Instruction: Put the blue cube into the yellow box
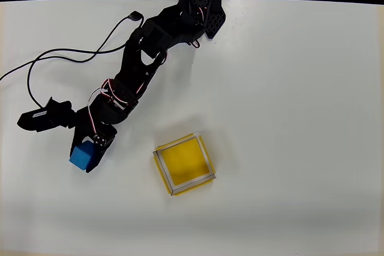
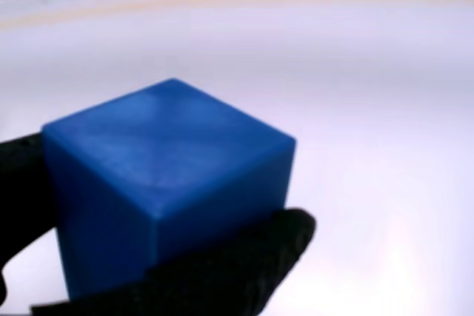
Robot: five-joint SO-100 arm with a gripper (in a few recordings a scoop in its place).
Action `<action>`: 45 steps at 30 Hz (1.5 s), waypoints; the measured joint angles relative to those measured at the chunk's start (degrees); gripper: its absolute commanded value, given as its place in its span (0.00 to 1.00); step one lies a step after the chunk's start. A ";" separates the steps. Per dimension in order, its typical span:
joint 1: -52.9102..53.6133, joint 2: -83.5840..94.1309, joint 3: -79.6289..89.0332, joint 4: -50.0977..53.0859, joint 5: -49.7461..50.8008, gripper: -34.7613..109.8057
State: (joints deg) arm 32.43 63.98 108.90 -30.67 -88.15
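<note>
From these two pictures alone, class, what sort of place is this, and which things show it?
Probably a robotics lab bench or test setup: a plain white table, a small black arm whose pincer grips a blue cube, loose cables, and a yellow box as target.

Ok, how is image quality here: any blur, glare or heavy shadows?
Overhead view: sharp and evenly lit, with soft shadows beside the yellow box and under the arm, the blue cube crisp. Wrist view: soft focus, the cube slightly blurred, the table washed out pale violet, the pincer fingers dark and featureless.
</note>
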 measured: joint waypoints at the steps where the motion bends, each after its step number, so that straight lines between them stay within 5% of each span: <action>1: -1.14 1.93 0.62 0.53 0.00 0.37; 24: -31.29 31.20 8.44 13.62 3.52 0.36; 45: -30.85 37.27 22.41 19.95 5.98 0.36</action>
State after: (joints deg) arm 1.58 101.25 131.31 -10.72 -82.18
